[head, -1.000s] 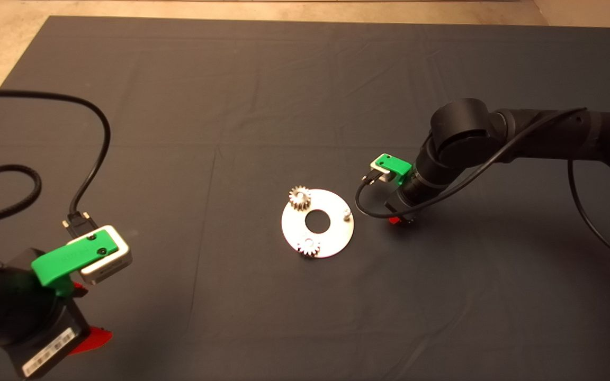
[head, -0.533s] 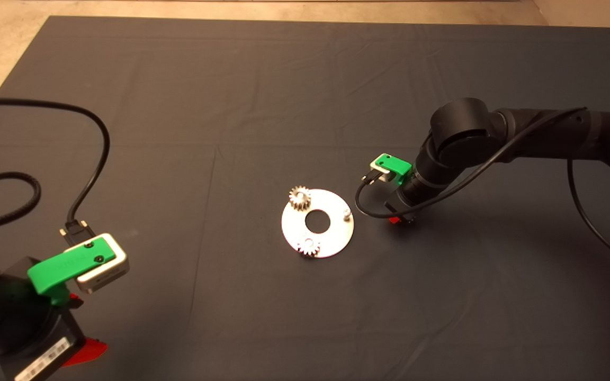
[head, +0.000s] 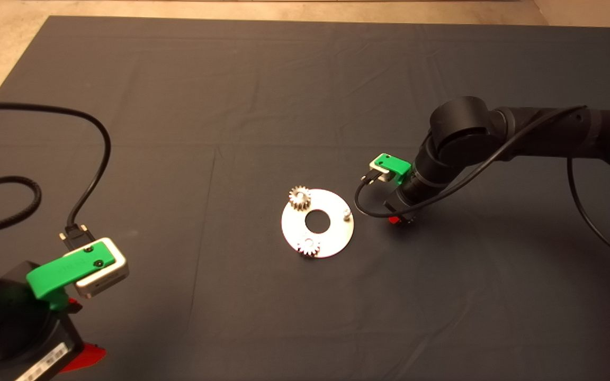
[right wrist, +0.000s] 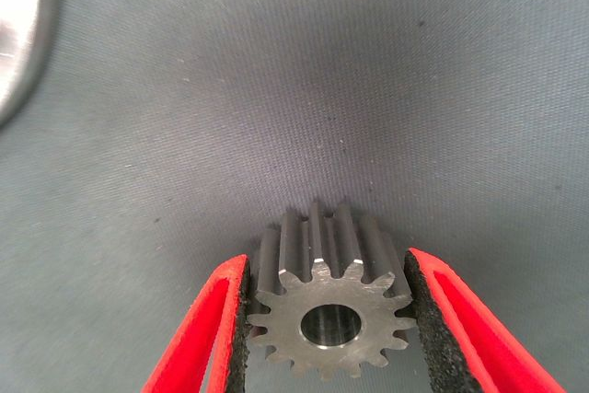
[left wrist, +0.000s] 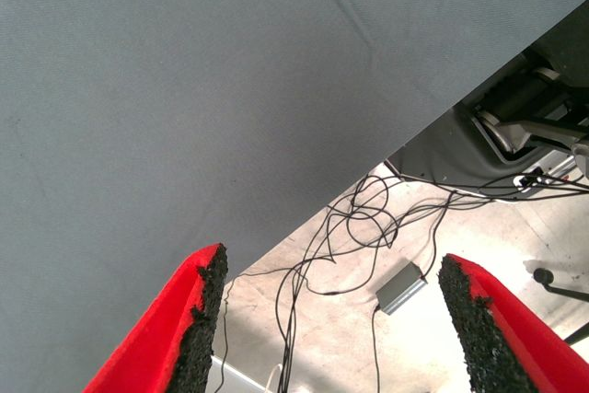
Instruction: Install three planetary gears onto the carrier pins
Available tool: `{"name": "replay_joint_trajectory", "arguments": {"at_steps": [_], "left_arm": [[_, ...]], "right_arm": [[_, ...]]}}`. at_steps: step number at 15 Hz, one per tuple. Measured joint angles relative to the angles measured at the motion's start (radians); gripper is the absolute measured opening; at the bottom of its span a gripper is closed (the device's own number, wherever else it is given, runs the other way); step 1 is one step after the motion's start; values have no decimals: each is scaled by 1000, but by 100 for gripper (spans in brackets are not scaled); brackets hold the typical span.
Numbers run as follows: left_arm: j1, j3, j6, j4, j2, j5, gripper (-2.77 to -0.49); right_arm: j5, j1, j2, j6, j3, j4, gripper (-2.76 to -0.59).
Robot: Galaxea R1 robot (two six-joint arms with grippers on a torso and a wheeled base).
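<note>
R gripper (right wrist: pixel 329 319) pinches gear (right wrist: pixel 328 306), bore camera-ward.

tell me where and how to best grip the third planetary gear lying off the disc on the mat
Grip the third planetary gear across its toothed rim, one pad on each opposite side, coming from above along its bore axis. It seems to lie flat on the mat, so the teeth are the only faces the pads can reach. The right gripper already brackets it this way, right of the disc.

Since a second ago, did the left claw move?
Yes. In the head view the left gripper has slid down toward the picture's lower left corner, farther from the disc, which stayed put on the mat.
</note>
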Motion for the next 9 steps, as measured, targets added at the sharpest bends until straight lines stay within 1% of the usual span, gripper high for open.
{"name": "replay_joint_trajectory", "arguments": {"at_steps": [2,4,7,9], "left_arm": [[0,0,0,-2,0,0,-166],[0,0,0,-4,0,0,-166],[0,0,-1,-4,0,0,-166],[0,0,-1,-4,0,0,-166]], "right_arm": [[0,29,2,0,0,36,-229],[-2,73,6,0,0,86,-230],[-1,132,30,0,0,145,-230],[0,155,48,0,1,174,-230]]}}
